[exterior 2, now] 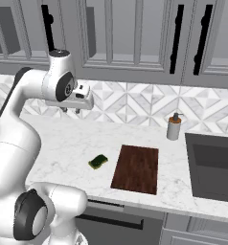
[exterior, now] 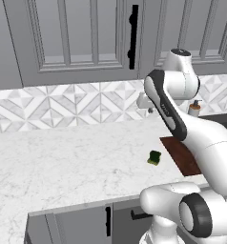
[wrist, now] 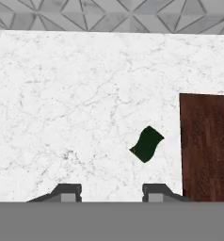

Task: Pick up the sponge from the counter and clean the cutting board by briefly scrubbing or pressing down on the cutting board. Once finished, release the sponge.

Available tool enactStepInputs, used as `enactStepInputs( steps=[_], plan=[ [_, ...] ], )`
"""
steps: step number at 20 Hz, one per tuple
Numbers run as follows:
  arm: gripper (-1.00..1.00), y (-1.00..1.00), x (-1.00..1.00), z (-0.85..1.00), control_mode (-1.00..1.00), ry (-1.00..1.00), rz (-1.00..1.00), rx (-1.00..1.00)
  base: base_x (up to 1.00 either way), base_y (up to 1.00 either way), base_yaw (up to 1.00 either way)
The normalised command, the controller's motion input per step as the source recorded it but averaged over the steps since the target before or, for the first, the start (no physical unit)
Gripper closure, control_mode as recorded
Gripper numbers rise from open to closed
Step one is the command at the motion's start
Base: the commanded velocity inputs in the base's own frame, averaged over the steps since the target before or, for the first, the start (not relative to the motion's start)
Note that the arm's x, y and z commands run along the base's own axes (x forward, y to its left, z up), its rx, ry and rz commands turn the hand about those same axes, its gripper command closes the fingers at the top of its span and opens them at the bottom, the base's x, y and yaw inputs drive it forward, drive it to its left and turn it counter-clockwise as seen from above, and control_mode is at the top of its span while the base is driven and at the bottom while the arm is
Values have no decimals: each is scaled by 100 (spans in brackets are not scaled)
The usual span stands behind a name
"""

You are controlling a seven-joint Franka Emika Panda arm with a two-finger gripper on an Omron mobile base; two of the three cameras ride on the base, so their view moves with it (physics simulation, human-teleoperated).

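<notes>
Two dark fingertips (wrist: 70,190) of the gripper (wrist: 111,192) stood wide apart, holding nothing; the sponge (wrist: 147,143) lay below, a little right of the jaws, long side slanted, on the counter (wrist: 62,103), just left of the cutting board (wrist: 208,146).

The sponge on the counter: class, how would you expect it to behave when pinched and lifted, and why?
The sponge is a small block with a green top over yellow, so it is probably light and likely squashes somewhat when pinched. It lies flat on the counter, beside the cutting board and apart from it, so it should slide rather than roll if nudged.
</notes>
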Motion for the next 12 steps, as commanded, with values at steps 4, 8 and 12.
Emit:
enactStepInputs(
  steps=[4,8,12],
  plan=[
    [-100,-2,0,-28,-100,1,-2,0,0,0,0],
    [-100,-1,1,-76,-100,0,-14,-10,0,0,0],
    [-100,-4,0,-73,-100,0,-20,0,0,0,0]
  ],
)
